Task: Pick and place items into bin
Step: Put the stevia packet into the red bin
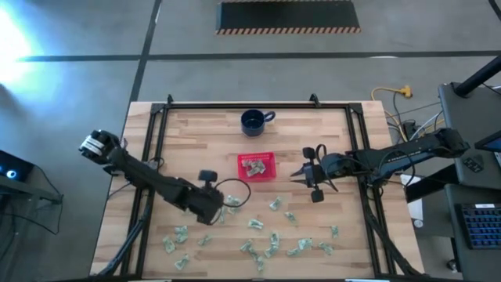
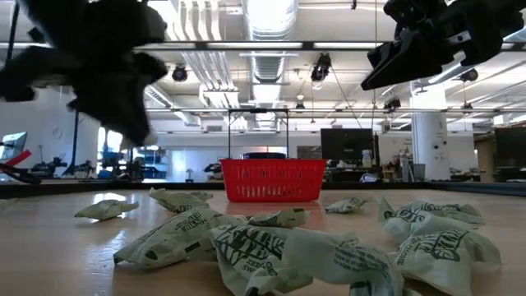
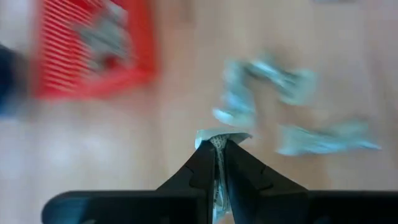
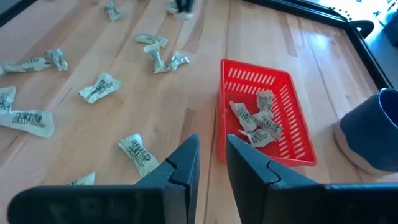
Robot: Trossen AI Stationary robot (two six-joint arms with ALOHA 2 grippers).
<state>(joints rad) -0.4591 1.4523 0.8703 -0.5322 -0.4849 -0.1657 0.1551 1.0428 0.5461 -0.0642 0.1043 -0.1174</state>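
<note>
A few wrappers (image 4: 254, 122) are lying in the red bin (image 1: 242, 161) mid-counter; about two dozen are remaining near the front edge. Left end effector (image 3: 219, 144) is pinching one wrapper; right end effector (image 4: 211, 160) is hovering slightly open, empty.

Overhead looks straight down; low camera (table-level) faces the bin (image 2: 272, 180) too.
</note>
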